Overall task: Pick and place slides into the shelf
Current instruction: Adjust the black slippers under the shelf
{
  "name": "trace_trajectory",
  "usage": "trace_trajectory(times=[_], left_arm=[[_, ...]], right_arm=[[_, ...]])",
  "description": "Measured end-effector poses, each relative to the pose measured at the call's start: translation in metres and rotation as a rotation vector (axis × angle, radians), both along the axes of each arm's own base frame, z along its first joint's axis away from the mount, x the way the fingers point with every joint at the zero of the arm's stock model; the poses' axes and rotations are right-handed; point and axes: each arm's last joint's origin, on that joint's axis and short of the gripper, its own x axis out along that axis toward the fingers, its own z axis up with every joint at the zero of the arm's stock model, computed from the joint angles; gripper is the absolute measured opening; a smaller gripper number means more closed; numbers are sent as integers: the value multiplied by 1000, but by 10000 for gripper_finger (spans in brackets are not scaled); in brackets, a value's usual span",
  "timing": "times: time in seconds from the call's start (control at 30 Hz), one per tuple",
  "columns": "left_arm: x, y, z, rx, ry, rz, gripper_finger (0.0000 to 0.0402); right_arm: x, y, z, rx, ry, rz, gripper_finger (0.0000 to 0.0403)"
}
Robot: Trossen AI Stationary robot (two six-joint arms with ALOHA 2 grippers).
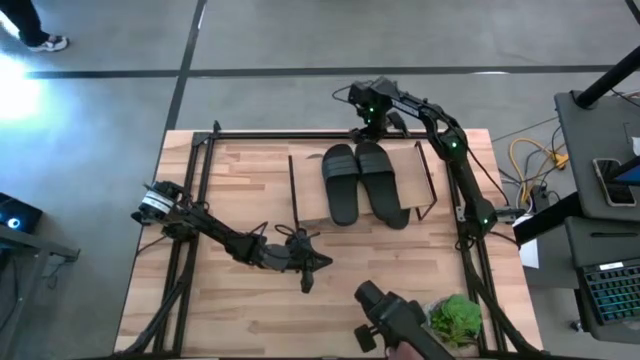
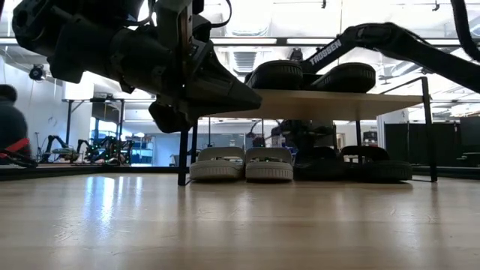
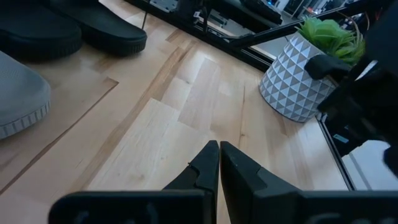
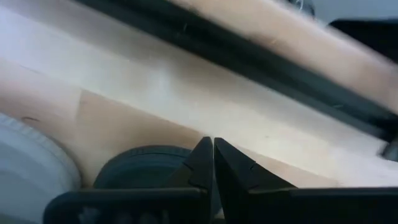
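— Lighting?
— Bright ceiling lights; glare sheens the tabletop (image 2: 225,217) in the low view, arms silhouetted.
— Focus?
— Right wrist view smeared; left gripper (image 2: 187,75) blurred close up.

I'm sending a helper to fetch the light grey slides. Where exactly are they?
Find the shelf, the low wooden rack on black legs at the table's far side. Under its board, on the tabletop, the light grey slides sit side by side at one end of the row; the others beside and above them are black.
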Motion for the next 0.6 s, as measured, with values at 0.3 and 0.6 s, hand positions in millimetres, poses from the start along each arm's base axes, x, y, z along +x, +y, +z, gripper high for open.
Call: trace_trajectory(times=[0.3, 0.6], left_arm=[[0, 0, -1, 1, 5, 0, 0], [0, 0, -1, 0, 6, 0, 0]], right_arm=[[3, 3, -27, 78, 47, 29, 9], [10, 25, -24, 168, 106, 87, 9]])
